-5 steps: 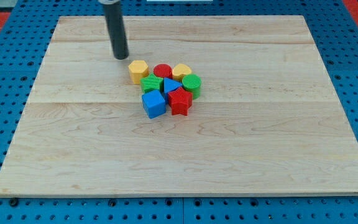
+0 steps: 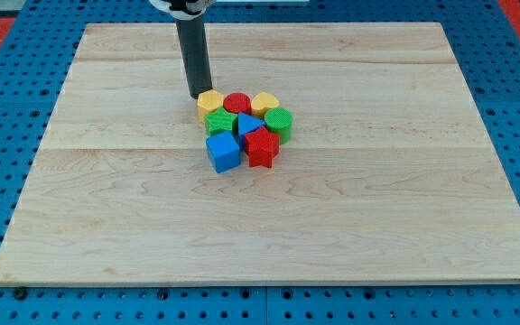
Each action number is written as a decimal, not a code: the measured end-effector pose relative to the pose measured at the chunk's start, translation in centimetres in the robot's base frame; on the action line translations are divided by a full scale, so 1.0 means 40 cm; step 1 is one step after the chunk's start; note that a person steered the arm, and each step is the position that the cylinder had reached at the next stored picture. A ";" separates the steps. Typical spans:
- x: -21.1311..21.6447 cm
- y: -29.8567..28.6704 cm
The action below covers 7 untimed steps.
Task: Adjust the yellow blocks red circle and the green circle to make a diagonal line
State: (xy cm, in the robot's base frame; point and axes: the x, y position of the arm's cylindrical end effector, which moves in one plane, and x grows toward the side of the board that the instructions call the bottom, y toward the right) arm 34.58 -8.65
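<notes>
My tip (image 2: 198, 94) rests on the board just at the upper left edge of the yellow hexagon block (image 2: 210, 101), touching or nearly touching it. To its right in a row lie the red circle (image 2: 236, 102) and the yellow heart block (image 2: 264, 103). The green circle (image 2: 278, 120) sits at the cluster's right. All blocks are packed tightly together near the board's centre.
A green star-like block (image 2: 220, 122), a blue triangle (image 2: 248, 124), a blue cube (image 2: 224, 152) and a red star block (image 2: 262, 146) fill the cluster's lower part. The wooden board (image 2: 106, 199) lies on a blue pegboard.
My tip has moved to the right and slightly down, from clear of the cluster to the yellow hexagon's edge. The yellow hexagon has shifted right, closing up against the red circle.
</notes>
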 end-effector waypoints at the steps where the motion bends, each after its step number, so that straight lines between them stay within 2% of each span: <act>1: -0.078 0.006; 2: -0.080 0.178; 3: 0.009 0.288; 5: 0.080 0.220; 6: 0.048 0.252; 7: 0.092 0.309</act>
State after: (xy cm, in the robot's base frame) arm 38.27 3.71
